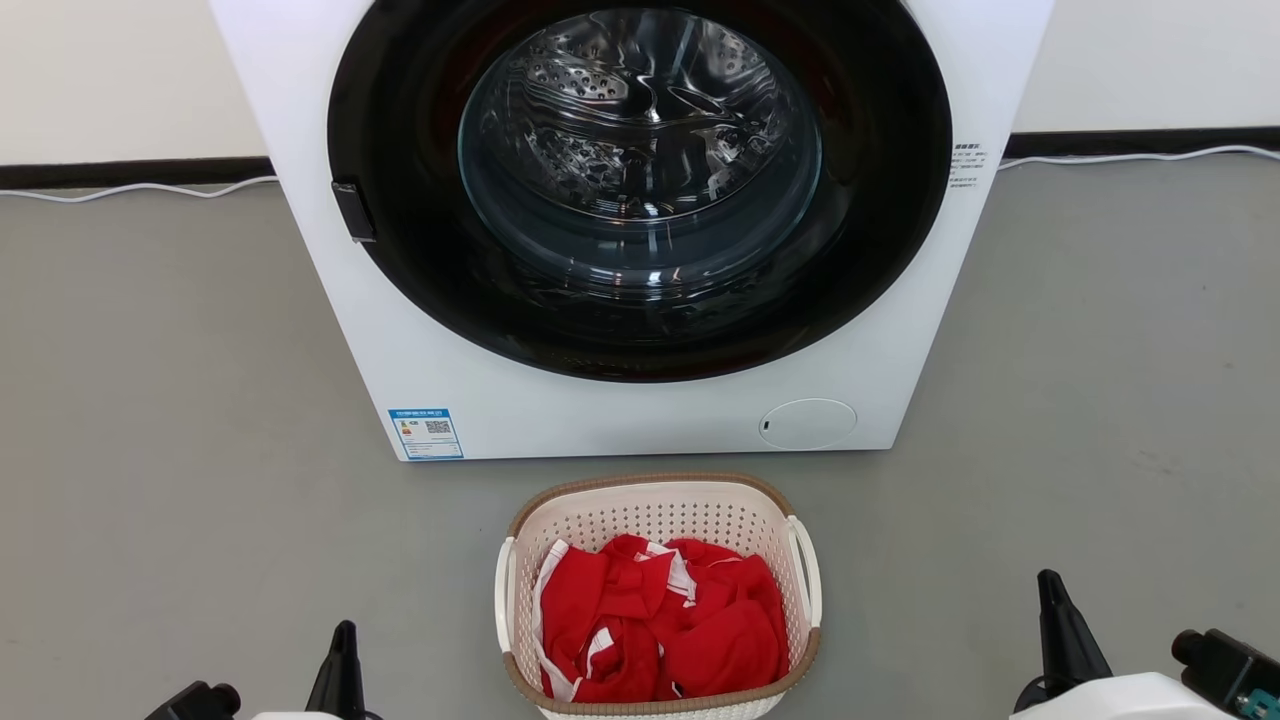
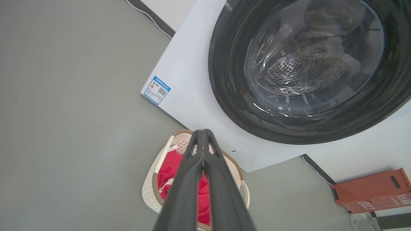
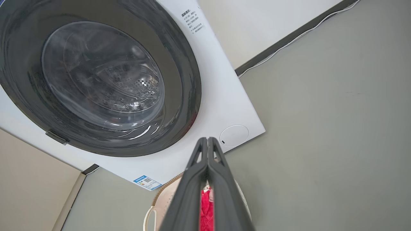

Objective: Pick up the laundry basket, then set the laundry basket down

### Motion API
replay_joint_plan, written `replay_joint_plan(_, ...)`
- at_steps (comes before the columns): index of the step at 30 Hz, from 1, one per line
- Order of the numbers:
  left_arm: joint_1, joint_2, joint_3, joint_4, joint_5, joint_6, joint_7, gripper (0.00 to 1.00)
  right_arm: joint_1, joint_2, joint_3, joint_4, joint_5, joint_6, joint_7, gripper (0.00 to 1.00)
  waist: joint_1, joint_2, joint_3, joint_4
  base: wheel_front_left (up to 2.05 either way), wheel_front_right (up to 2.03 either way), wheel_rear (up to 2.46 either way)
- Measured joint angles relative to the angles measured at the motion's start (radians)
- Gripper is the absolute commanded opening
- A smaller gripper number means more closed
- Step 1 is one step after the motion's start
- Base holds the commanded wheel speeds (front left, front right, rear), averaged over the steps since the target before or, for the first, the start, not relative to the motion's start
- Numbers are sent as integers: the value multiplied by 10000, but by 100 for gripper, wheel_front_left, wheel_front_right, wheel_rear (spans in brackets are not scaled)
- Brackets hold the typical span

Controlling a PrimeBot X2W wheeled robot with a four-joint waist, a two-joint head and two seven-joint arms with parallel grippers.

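In the head view, the laundry basket point(image 1: 655, 515), holding red clothes point(image 1: 700, 640), sits on the grey floor point(image 1: 150, 400) just near of the washer point(image 1: 620, 410), between the left gripper point(image 1: 343, 640) and the right gripper point(image 1: 1050, 590) and touching neither. In the left wrist view, the fingers point(image 2: 192, 166) are pressed together, with the basket beyond them. The right wrist view shows the same.

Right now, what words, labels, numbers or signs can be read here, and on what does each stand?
Nothing can be quoted.
Blue-bordered sticker with a QR code, lower left front of the white front-loading washing machine: print too small.
Black printed lines, machine's upper right front: too small.
White characters on the orange-red box by the wall: blurred.
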Motion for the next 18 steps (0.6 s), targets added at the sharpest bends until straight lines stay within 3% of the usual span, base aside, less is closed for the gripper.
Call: replay_joint_plan(18, -198, 12, 119, -128, -1806, -190, 512, 0, -189, 13, -84, -188, 2194, 0, 495, 0, 0, 0, -7, 39, 0, 0, 0)
